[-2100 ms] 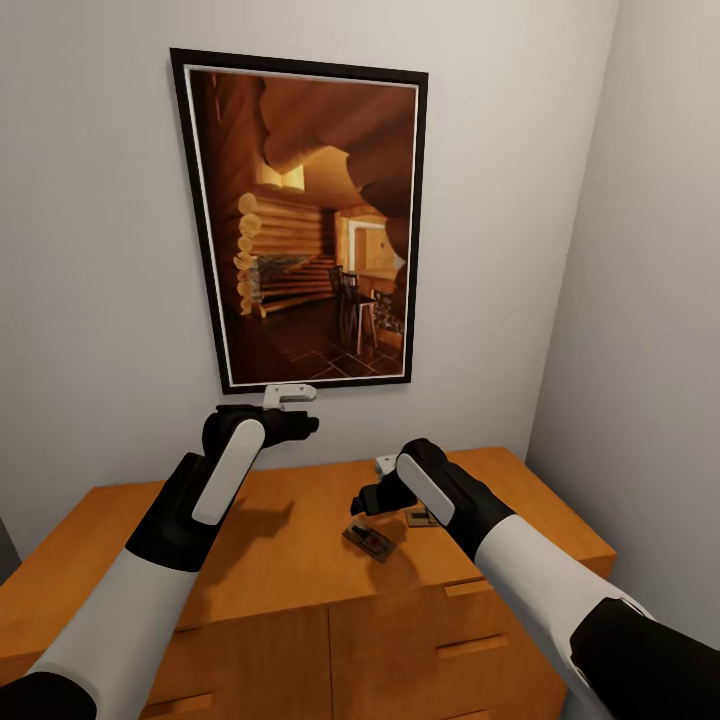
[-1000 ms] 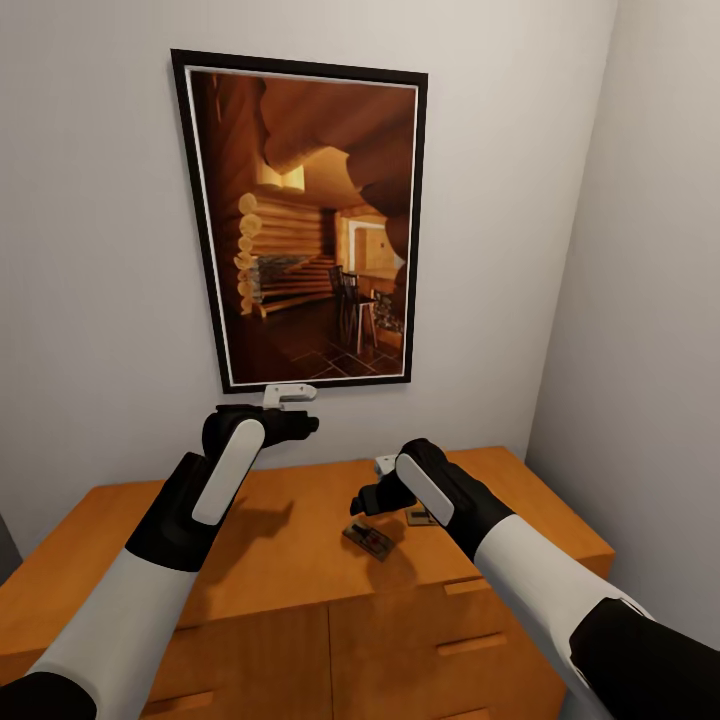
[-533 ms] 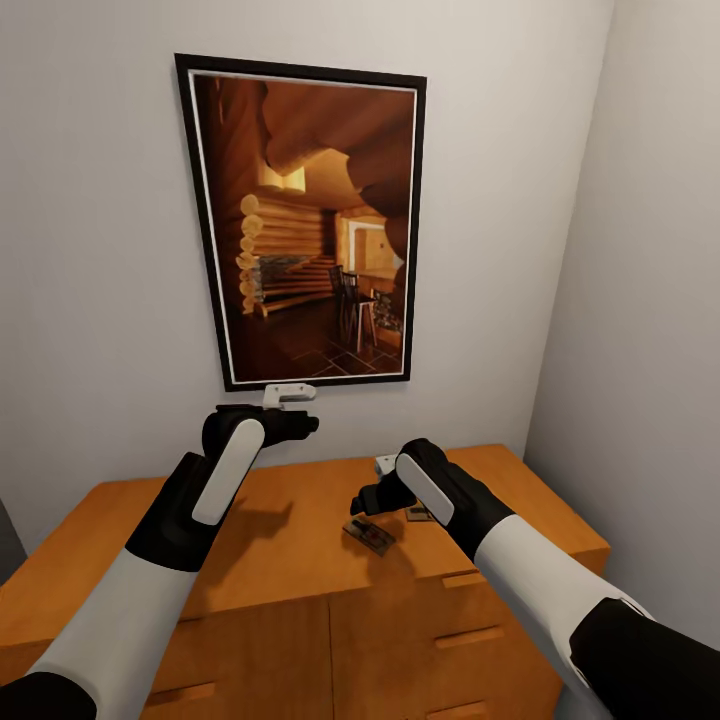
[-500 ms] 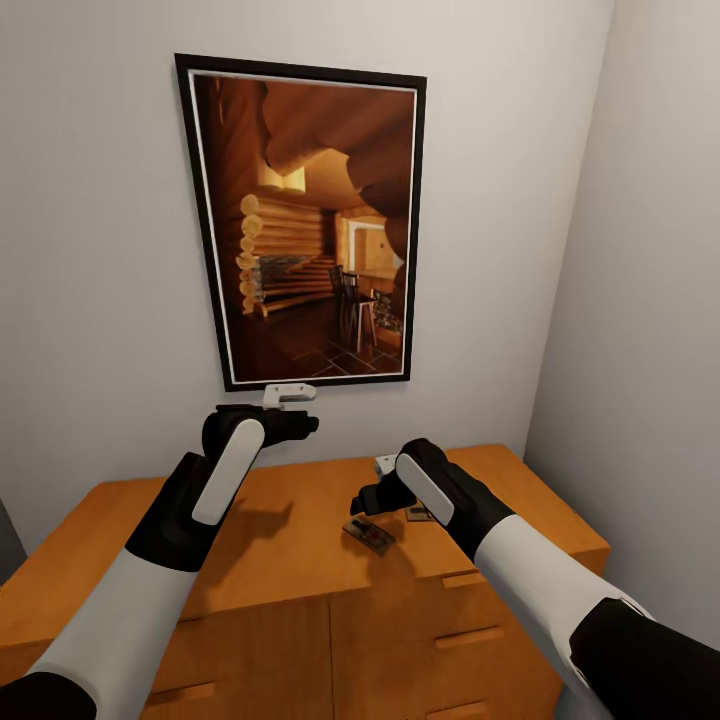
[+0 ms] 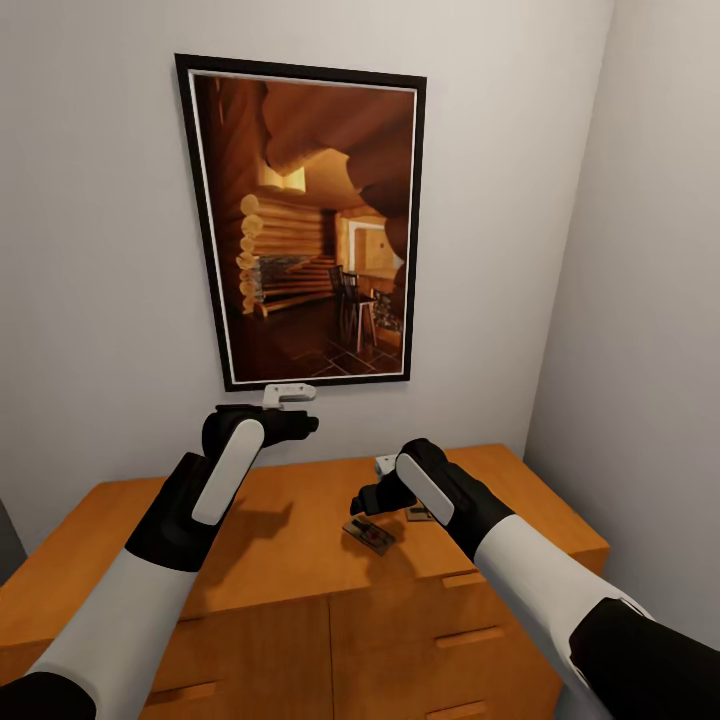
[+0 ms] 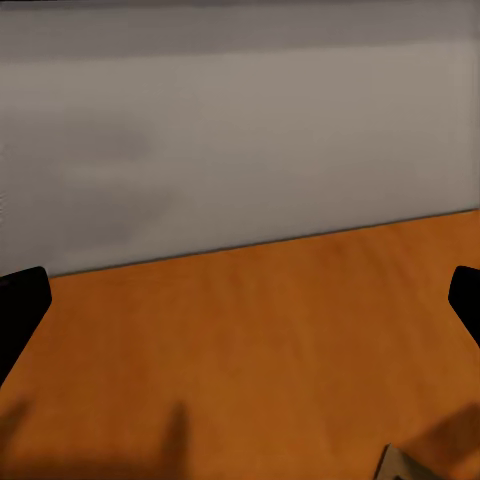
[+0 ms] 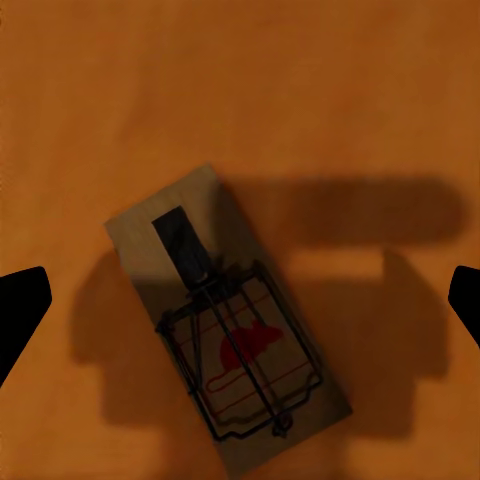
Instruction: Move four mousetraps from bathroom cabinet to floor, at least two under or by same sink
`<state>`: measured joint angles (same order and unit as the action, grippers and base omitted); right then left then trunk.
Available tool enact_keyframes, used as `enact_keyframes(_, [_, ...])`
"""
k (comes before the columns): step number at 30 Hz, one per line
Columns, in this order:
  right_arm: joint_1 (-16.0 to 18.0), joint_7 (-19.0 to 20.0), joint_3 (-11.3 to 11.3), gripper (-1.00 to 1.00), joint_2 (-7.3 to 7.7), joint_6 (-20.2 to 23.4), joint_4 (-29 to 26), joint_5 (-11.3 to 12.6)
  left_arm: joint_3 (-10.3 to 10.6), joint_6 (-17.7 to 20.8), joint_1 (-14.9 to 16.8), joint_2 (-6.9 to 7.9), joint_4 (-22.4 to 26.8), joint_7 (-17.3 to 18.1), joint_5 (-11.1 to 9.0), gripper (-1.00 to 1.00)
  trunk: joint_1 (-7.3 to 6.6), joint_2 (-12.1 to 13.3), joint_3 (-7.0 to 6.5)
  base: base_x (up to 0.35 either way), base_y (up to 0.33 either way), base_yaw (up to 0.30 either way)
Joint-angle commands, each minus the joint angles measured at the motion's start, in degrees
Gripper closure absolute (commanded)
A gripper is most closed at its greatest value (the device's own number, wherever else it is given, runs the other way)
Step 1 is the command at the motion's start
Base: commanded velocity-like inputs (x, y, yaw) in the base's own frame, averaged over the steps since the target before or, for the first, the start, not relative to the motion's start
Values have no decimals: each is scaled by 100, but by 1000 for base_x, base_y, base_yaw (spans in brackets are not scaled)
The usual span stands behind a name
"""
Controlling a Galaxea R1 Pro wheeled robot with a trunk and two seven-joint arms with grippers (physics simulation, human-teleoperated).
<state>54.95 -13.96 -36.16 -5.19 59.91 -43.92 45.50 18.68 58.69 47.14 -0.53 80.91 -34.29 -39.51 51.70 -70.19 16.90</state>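
Note:
The orange-brown cabinet (image 5: 250, 545) stands against the wall below me. On its top a mousetrap (image 5: 369, 536) lies flat, and a second mousetrap (image 5: 420, 515) is half hidden behind my right forearm. My right gripper (image 5: 366, 500) hangs open just above the first one. In the right wrist view that mousetrap (image 7: 230, 330) lies slantwise between the spread fingertips (image 7: 20, 305), untouched. My left gripper (image 5: 305, 425) is held higher, open and empty, pointing at the wall. The left wrist view has the cabinet top (image 6: 230, 340) and a corner of a mousetrap (image 6: 405, 466).
A large framed picture (image 5: 305, 220) hangs on the wall behind the cabinet. A side wall (image 5: 650, 300) closes the corner just right of the cabinet. Drawer fronts with slot handles (image 5: 465, 636) face me.
The whole head view shifted a little about a second ago, so the camera moved. Arms, grippers and mousetraps hold their places.

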Motion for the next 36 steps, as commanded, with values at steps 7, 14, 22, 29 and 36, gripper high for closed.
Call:
enact_keyframes(7, [7,-58,-14,-100,1,9,-3,61,4,11,6,0,4,-60,-57,-100,0,-5,8,0,0,0])
enact_keyframes(14, [7,-61,-14,-100,-4,9,17,62,4,11,6,0,4,-60,-57,-100,0,-5,8,0,0,0])
enact_keyframes(22, [7,-57,-33,-100,-7,9,261,65,4,11,6,0,4,-60,-57,-100,0,-5,8,0,0,0])
enact_keyframes(29, [7,-49,-38,-100,-10,9,379,64,4,11,6,0,4,-60,-59,-100,0,-5,8,0,0,0])
enact_keyframes(36, [7,-45,-40,-100,-9,9,402,64,4,11,6,0,4,-60,-58,-100,0,-5,8,0,0,0])
